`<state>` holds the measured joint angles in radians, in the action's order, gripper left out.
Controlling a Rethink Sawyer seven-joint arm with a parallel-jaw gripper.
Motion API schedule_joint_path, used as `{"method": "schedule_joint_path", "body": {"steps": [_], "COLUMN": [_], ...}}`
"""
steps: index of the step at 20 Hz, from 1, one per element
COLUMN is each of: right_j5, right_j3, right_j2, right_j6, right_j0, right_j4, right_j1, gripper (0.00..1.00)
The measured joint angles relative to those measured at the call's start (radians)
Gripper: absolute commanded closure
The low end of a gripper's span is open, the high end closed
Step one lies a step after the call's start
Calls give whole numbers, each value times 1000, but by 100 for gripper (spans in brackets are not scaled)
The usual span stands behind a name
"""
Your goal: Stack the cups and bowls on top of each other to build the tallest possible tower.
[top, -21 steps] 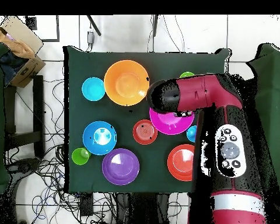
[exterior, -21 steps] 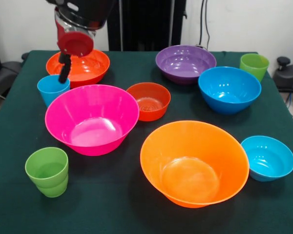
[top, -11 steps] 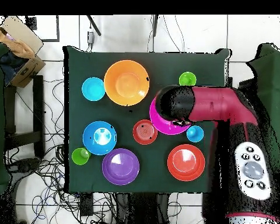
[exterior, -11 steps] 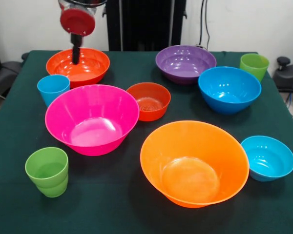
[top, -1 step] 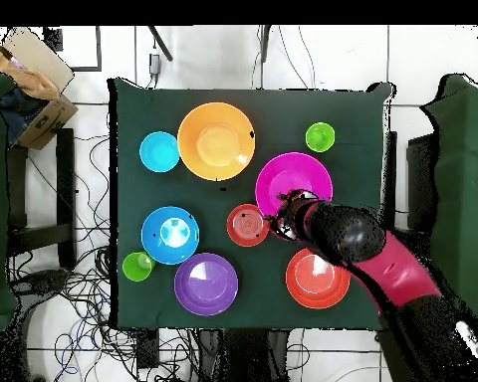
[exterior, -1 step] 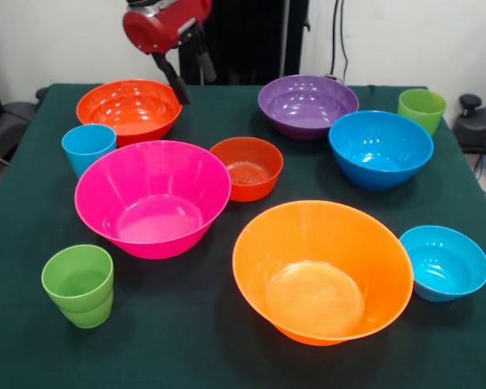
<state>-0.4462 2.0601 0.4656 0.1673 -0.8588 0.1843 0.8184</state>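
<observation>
On the green desk [exterior, -1 step: 227,356], my claw [exterior, -1 step: 190,73], fingers spread and empty, hangs high above the gap between the small red-orange bowl [exterior, -1 step: 130,108] and the big pink bowl [exterior, -1 step: 308,104].

Nothing stacked on my table, every piece upright, mouth up, standing apart. Front view: big pink bowl [exterior, -1 step: 152,197] left of centre, big orange bowl [exterior, -1 step: 322,270] lower right, small red-orange bowl [exterior, -1 step: 246,168] centre, wider red-orange bowl [exterior, -1 step: 129,109] upper left, purple bowl [exterior, -1 step: 308,105] top centre, blue bowl [exterior, -1 step: 381,148] right, small blue bowl [exterior, -1 step: 444,262] far right. Sky-blue cup [exterior, -1 step: 88,149] left edge, green cup [exterior, -1 step: 78,285] lower left, second green cup [exterior, -1 step: 421,110] upper right.
</observation>
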Motion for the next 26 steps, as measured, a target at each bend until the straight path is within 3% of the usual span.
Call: {"method": "schedule_joint_path", "body": {"steps": [4,7,11,15,17,20,23,26], "right_j5": [271,425,597,657,665,628,465,182], "right_j3": [158,213,248,268,276,266,200,134], "right_j2": [160,203,117,22,-1,-135,-339,-492], "right_j6": [118,216,382,516,560,646,667,688], "right_j0": [-88,-88,70,275,340,547,776,964], "right_j4": [9,-6,22,98,121,190,202,166], "right_j1": [-17,-29,-6,49,71,104,86,89], "gripper": [0,0,0,0,0,0,0,0]}}
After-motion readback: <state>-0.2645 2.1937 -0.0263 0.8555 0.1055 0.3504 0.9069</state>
